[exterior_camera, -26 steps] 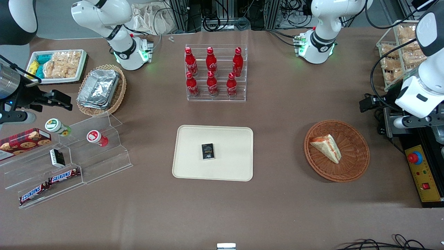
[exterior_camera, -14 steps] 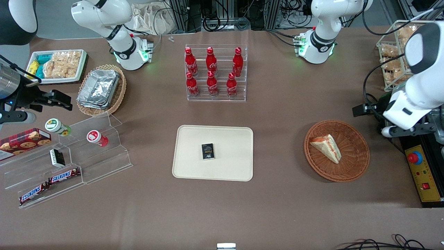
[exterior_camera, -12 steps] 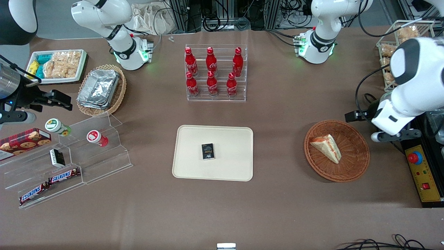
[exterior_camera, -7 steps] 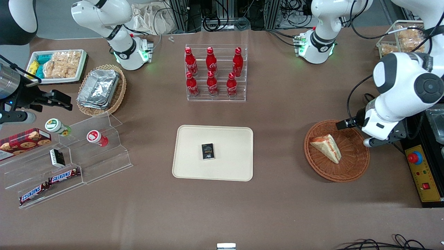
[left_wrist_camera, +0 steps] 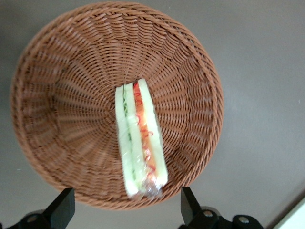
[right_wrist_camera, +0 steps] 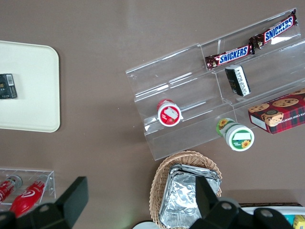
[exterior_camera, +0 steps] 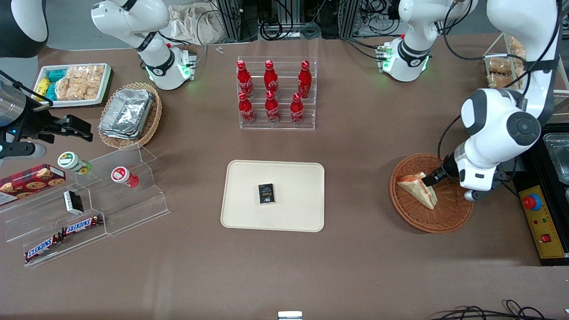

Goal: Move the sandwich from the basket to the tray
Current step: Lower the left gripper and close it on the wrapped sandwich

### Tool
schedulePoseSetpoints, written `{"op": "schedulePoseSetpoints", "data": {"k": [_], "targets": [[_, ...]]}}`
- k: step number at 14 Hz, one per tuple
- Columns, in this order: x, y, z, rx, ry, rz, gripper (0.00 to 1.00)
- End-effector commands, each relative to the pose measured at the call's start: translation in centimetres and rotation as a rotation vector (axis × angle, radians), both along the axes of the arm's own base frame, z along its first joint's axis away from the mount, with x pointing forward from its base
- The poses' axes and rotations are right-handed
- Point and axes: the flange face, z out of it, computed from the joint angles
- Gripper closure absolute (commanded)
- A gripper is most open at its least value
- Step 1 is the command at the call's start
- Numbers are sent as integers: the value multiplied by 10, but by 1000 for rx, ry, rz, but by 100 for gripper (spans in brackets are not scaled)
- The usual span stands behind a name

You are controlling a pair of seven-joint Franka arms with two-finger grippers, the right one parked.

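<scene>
A brown counter (exterior_camera: 355, 266) carries, in the middle, a cream tray (exterior_camera: 293, 218) with a small black box (exterior_camera: 266, 194) on it, and toward the working arm's end a round wicker basket (exterior_camera: 444, 218). The sandwich (exterior_camera: 418, 190) lies inside the basket on its edge, filling layers showing. The tool (left_wrist_camera: 125, 212) hangs over the basket well above the sandwich, fingers (left_wrist_camera: 61, 210) spread wide, gripping nothing.

Left arm bent low, gripper (left_wrist_camera: 125, 214) hovering (fingers (left_wrist_camera: 61, 211) spread wide)
</scene>
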Motion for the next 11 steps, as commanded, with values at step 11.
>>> {"op": "schedulePoseSetpoints", "data": {"k": [11], "targets": [[-14, -1, -73, -26, -25, 83, 5]]}}
